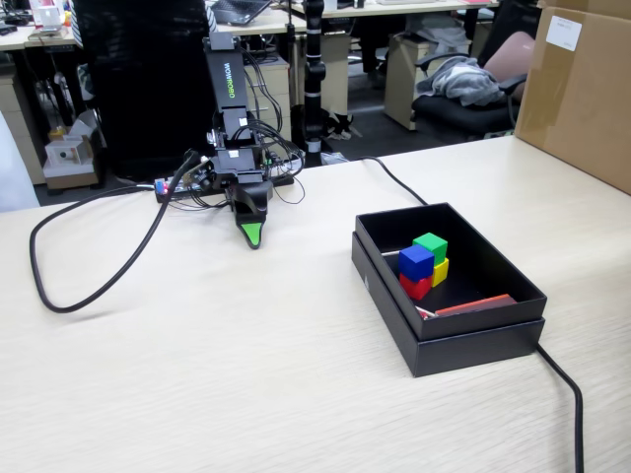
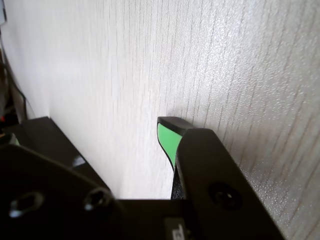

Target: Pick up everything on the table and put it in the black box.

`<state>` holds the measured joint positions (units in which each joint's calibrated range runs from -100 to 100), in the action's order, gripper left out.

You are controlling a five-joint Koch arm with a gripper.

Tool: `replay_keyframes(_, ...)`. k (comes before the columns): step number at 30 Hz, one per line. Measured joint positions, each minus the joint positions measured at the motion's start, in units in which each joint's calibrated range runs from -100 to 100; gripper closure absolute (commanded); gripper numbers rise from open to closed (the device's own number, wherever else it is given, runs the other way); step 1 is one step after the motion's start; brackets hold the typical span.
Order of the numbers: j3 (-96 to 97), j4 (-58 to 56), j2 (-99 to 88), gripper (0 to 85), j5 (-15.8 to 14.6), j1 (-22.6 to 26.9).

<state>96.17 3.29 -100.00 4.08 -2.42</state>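
**Four cubes lying in the black box; arm folded at the far side of the bench**

Fixed view: the black box [image 1: 449, 330] sits on the pale wood-grain bench [image 1: 197, 374], right of centre. Inside it, toward the far-left part of its floor, the four cubes form a tight cluster of two levels. The green cube [image 1: 430, 245] and the blue cube [image 1: 415, 261] lie on top, touching each other; the yellow cube [image 1: 441, 271] and the red cube [image 1: 414, 287] lie beneath them. A flat red strip [image 1: 475, 305] rests against the near inner wall of the box.

The arm [image 1: 225, 84] stands at the far edge of the bench, well apart from the box, with the hand [image 1: 254, 236] pointing down at the bench surface. The hand carries nothing. Only one green-faced tip shows in either view, the jaws lying one behind the other, so its opening cannot be told.

A thick black cable [image 1: 69, 296] loops over the left part of the bench; another black cable [image 1: 567, 394] runs past the box toward the near right edge. A brown cardboard carton [image 1: 582, 94] stands at the far right

Wrist view: the green tip [image 2: 167, 140] hangs close over bare bench surface
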Motion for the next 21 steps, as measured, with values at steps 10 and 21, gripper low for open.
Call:
replay_keyframes(10,0.0,0.0,0.0,36.4,0.0,0.0)
replay_keyframes(21,0.0,0.0,0.0,36.4,0.0,0.0)
